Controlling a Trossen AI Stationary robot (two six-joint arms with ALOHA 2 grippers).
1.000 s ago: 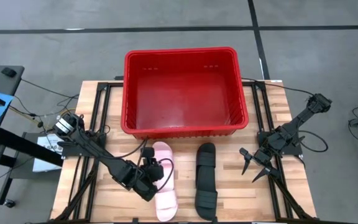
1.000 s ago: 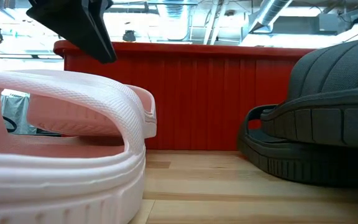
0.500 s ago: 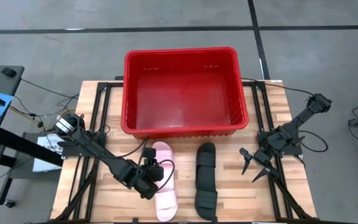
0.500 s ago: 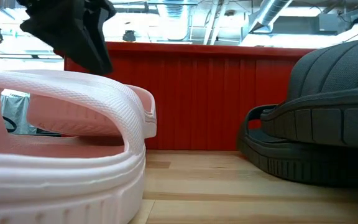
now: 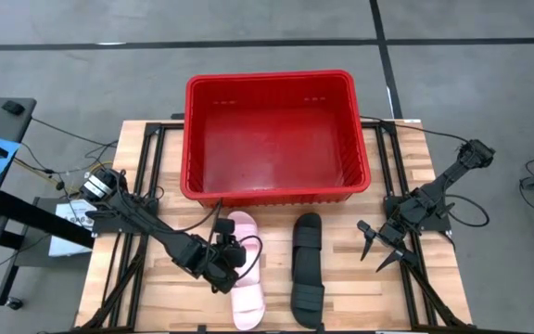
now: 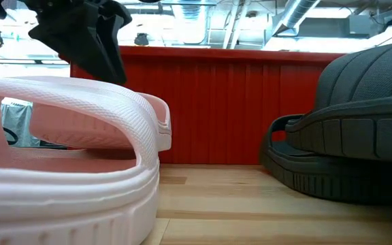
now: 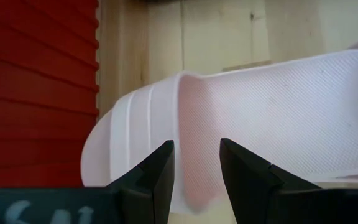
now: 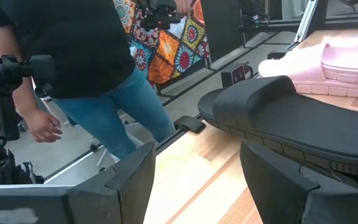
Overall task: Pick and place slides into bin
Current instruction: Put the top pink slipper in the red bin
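Observation:
A pair of pale pink slides (image 5: 247, 278) and a pair of black slides (image 5: 308, 269) lie side by side on the wooden table, soles down, in front of the red bin (image 5: 269, 79). The two of each pair overlap. My left gripper (image 5: 228, 264) is over the pink slide nearer the bin, pointing down. Its fingers are narrowly open just above the wide strap (image 7: 278, 106), near the strap's edge. In the low view it (image 6: 90, 41) stands right over the strap's top (image 6: 80, 88). My right gripper (image 5: 378, 249) is open and empty at the table's right, beside the black slides (image 8: 291, 118). My left gripper comes at the pink slide's strap (image 7: 194, 124) from above, with the bin-side finger (image 7: 157, 171) over the strap and the other (image 7: 244, 171) over the footbed. Whether the fingertips touch the strap, I cannot tell.
The bin's near wall (image 6: 237, 102) stands just behind both pairs of slides. Bare wood (image 5: 350, 278) lies between the black slides and my right gripper. A person (image 8: 86, 50) stands beyond the table in the right wrist view.
My left gripper has gone down toward a pink slide's strap, until its fingertips are right at the strap's top. The slides have not moved.

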